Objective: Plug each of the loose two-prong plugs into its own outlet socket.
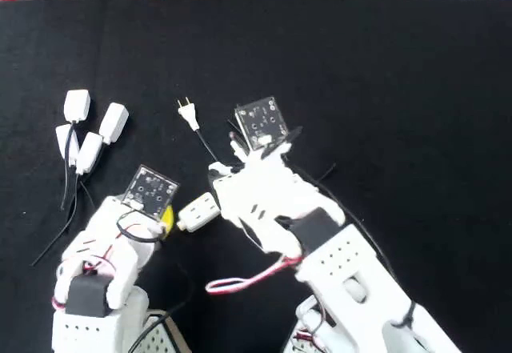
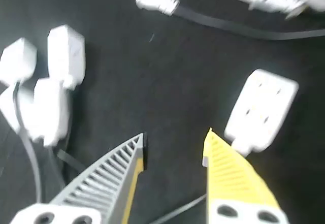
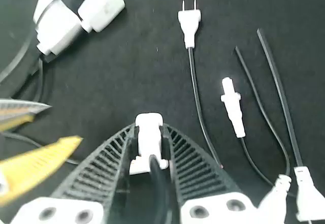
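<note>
Plug (image 3: 149,137) sits clamped in my right gripper (image 3: 149,127), with its black cord running back toward the wrist. I cannot see its prongs. The socket (image 1: 198,211) lies just near and left of that gripper, between my two arms, slotted face up. Its long axis runs left to right, the right end slightly farther. My left gripper (image 2: 175,137) is the nearer one, jaws apart, with its yellow finger (image 2: 223,158) just beside the socket's left end. I cannot tell whether they touch. I judge the left should steady the socket while the right brings its load over the slots.

By count, one is held. A loose plug (image 1: 188,113) lies beyond the socket with its prongs pointing far, and a slim plug (image 3: 232,107) lies near that one's cord. Two white cord ends (image 3: 307,198) I cannot identify. Four white blocks (image 1: 88,151) are bunched far left, and they may be more sockets.
</note>
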Action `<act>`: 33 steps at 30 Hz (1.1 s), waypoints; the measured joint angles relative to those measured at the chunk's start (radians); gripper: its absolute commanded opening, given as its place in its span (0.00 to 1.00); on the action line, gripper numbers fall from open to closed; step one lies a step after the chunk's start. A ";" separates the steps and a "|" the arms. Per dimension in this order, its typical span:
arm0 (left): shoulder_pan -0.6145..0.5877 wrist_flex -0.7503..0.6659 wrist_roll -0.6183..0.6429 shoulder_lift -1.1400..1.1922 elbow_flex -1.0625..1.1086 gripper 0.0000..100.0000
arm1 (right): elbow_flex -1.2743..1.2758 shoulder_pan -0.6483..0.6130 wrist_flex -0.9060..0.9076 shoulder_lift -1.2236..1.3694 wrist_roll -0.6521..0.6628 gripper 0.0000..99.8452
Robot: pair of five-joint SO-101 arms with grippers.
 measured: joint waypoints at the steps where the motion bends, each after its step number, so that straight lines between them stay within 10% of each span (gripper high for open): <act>1: -0.035 0.015 -0.009 0.000 0.000 0.19 | -0.009 0.000 0.000 0.037 0.012 0.01; 14: -0.476 -0.008 -0.023 -0.006 0.100 0.19 | -0.160 -0.051 0.043 0.427 0.135 0.01; 33: -0.500 -0.028 -0.031 -0.006 0.138 0.19 | -0.229 -0.057 0.021 0.597 0.143 0.01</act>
